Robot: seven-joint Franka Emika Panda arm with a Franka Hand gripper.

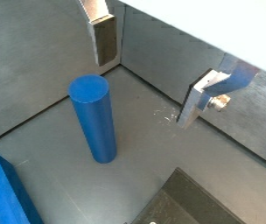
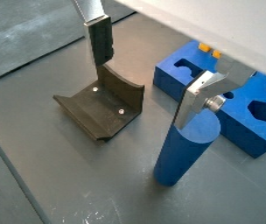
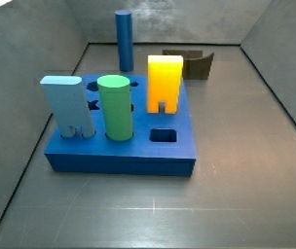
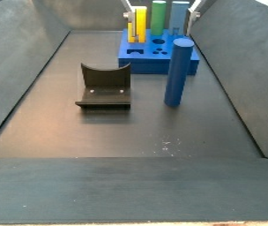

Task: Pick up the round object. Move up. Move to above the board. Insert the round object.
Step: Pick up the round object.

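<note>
The round object [image 3: 124, 39] is a slim dark blue cylinder [image 4: 178, 71] standing upright on the grey floor, apart from the board. The board [image 3: 122, 156] is a thick royal-blue block [image 2: 180, 80] with shaped holes; one corner of it shows in a wrist view [image 1: 1, 192]. My gripper [image 1: 147, 89] hangs open above the floor with nothing between its fingers [image 2: 143, 92]. The cylinder [image 1: 92, 118] stands off to one side of the gap, and in a wrist view its top [image 2: 194, 131] sits just below one finger [image 2: 198, 98]. In a side view the gripper [image 4: 161, 13] shows only as two silver fingers at the frame's top edge.
A light blue peg [image 3: 62, 105], a thicker green cylinder [image 3: 114, 105] and a yellow peg [image 3: 166, 83] stand in the board. A dark olive U-shaped block [image 4: 103, 88] lies on the floor beside the cylinder [image 2: 101, 107]. Sloping grey walls [image 4: 31, 53] enclose the floor.
</note>
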